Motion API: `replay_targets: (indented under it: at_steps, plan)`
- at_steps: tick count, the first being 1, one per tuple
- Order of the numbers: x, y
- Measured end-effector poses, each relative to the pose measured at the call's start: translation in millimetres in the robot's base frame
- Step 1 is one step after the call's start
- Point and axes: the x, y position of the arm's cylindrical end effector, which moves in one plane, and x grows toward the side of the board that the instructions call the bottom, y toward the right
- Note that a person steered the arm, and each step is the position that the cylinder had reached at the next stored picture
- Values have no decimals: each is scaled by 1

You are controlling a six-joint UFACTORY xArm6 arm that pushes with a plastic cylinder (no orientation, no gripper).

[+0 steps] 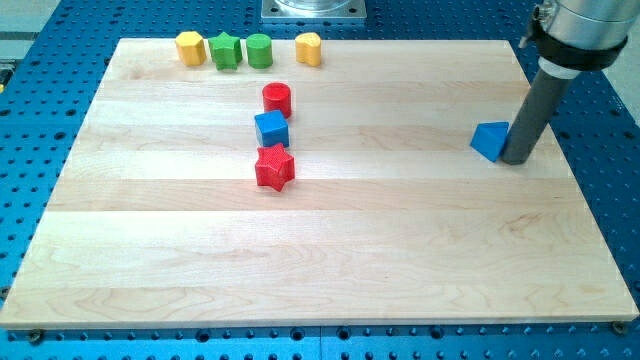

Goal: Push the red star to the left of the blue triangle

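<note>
No text, label, brand, number or sign is showing legibly anywhere: not on the wooden worktop (330, 250), and not on the coloured blocks lying on that worktop.

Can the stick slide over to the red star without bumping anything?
Probably yes. My tip sits beside the blue triangle, on its right, so it must skirt that first. Bare board then leads to the red star.
</note>
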Motion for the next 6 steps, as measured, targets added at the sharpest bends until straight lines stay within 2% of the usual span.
replay_targets:
  at_steps: [2,3,4,5,6]
  plan:
    - [9,-22]
    - [58,-126]
    - [76,-268]
    - [61,-361]
    - [36,-285]
